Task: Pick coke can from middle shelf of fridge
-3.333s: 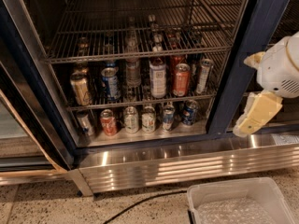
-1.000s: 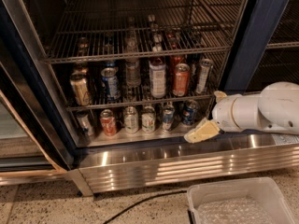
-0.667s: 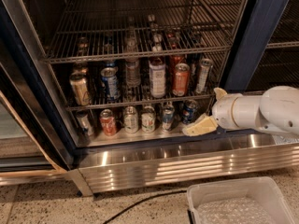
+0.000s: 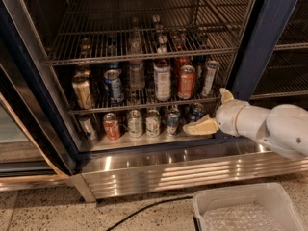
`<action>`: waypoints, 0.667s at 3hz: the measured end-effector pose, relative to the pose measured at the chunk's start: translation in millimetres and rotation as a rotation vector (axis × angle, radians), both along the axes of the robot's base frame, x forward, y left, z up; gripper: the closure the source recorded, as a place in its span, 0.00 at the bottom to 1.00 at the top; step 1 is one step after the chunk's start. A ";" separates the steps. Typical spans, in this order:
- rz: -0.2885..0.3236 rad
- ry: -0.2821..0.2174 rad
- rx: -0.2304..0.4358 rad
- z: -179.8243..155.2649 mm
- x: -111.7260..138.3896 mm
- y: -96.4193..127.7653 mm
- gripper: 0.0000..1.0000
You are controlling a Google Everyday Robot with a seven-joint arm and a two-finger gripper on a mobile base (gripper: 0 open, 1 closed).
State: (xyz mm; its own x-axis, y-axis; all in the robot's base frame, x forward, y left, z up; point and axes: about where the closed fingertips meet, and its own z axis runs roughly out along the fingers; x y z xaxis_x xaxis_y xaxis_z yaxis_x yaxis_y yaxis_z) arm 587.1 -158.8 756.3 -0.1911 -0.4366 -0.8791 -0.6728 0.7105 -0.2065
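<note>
Orange-red, the coke can (image 4: 186, 82) stands upright on the middle shelf (image 4: 144, 105) of the fridge (image 4: 263, 37), just right of a white-labelled bottle (image 4: 162, 81). Below and right of the can, the gripper (image 4: 209, 117) hangs spread wide, holding nothing.

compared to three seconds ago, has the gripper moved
Yes. The gripper has gone left, from the right of the dark blue door post to its left, and lower. It now sits below the middle shelf.

Orange-red coke can (image 4: 186, 82); cream fingers (image 4: 199, 127) below
</note>
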 end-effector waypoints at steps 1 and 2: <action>-0.048 -0.064 0.064 6.3 5.8 5.5 0.00; -0.133 -0.091 0.119 9.4 7.9 11.1 0.00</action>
